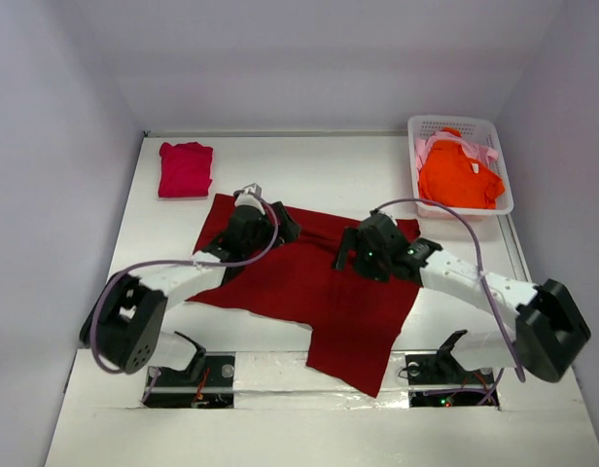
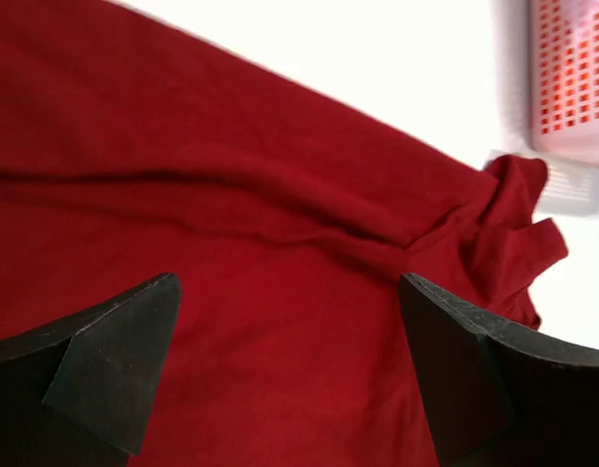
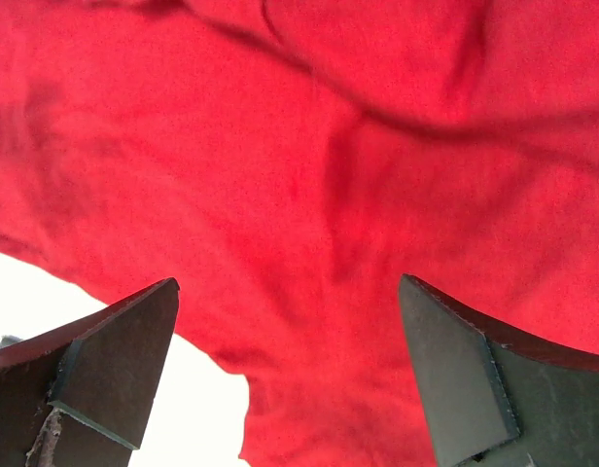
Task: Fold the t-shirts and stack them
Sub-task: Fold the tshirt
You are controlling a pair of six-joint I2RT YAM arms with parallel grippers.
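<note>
1. On the white desk [image 1: 329, 161] the dark red t-shirt [image 1: 309, 292] lies spread out; soft matte cloth, mostly flat with shallow creases; one edge is bunched into a crumpled knot.
2. Over that shirt's far left part, the left claw [image 2: 288, 292] has its dark wedge-shaped fingers spread wide, pinching nothing; red cloth fills the gap beneath.
3. Over the shirt's far right part, the right claw [image 3: 288, 292] is likewise spread, gripping nothing; the shirt's edge runs under it.
4. Beyond the shirt's far left corner, apart from it, the crimson-pink t-shirt [image 1: 186, 169] sits folded into a neat rectangle.
5. Beyond the shirt's far right corner stands a white plastic lattice basket [image 1: 496, 136]; the bright orange t-shirt [image 1: 460, 177] and pale pink t-shirt [image 1: 486, 154] lie crumpled inside.
</note>
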